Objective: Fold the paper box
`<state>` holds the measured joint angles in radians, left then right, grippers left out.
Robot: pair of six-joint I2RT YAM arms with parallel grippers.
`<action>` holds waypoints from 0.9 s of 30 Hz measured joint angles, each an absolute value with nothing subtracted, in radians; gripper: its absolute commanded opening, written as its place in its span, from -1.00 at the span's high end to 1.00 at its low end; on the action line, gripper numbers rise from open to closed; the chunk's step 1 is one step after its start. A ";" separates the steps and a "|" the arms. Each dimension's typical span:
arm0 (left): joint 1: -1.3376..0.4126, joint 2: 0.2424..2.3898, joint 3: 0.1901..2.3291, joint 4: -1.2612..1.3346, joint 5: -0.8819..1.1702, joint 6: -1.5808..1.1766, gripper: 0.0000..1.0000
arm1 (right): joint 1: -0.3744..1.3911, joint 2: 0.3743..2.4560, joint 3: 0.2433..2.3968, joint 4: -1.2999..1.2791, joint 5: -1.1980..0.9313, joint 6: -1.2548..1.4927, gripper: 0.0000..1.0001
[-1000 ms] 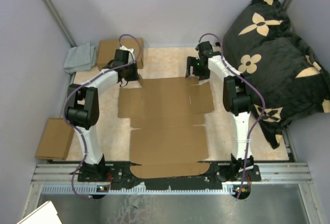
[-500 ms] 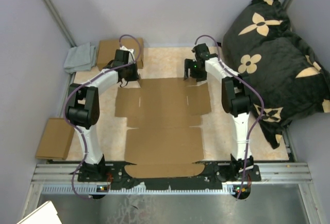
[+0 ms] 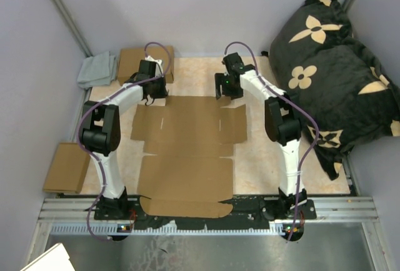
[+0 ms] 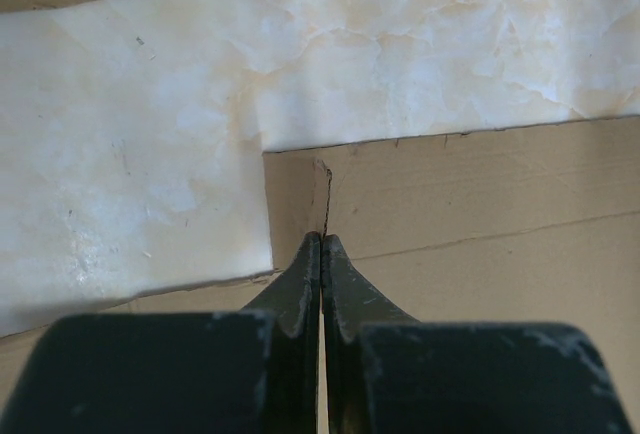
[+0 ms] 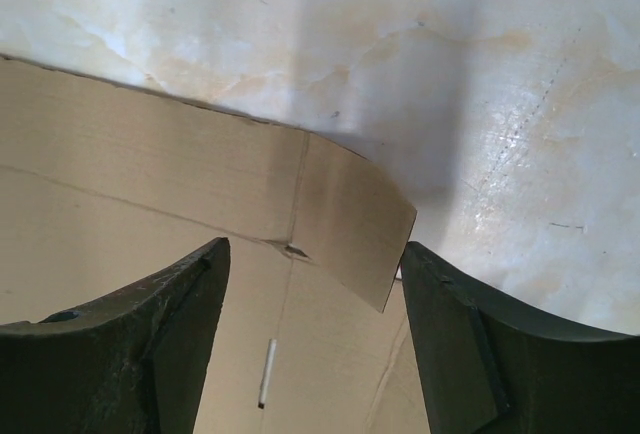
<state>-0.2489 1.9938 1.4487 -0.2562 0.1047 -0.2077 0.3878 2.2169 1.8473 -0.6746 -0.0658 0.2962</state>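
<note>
The paper box is a flat brown cardboard blank lying open on the marble table, with its near edge over the front rail. My left gripper is at the blank's far left corner. In the left wrist view it is shut, tips together at the edge of a small folded-up corner flap. My right gripper is at the far right corner. In the right wrist view it is open and straddles a small corner flap that curls up off the table.
A large black pillow with beige flowers fills the right side. A folded cardboard box and a grey cloth lie at the back left. Another cardboard box sits off the left edge. Grey walls enclose the table.
The right arm has swung left and the whole blank has slid left with it. The left arm has stayed in place.
</note>
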 measured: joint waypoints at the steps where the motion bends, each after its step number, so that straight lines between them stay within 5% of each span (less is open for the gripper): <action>1: -0.249 1.994 1.449 -0.256 0.105 -0.208 1.00 | 0.390 2.212 1.848 -0.675 -0.067 0.297 -0.39; 16: -0.263 2.034 1.468 -0.225 0.159 -0.220 0.91 | 0.469 2.247 1.944 -0.613 -0.201 0.334 -0.41; 27: -0.281 2.125 1.498 -0.203 0.212 -0.258 0.57 | 0.466 2.344 1.955 -0.569 -0.188 0.356 -0.44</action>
<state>-0.2813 2.1250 1.4979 -0.2028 0.2119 -0.2584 0.4664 2.3444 1.9549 -0.5690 -0.1879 0.3565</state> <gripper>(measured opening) 0.193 0.712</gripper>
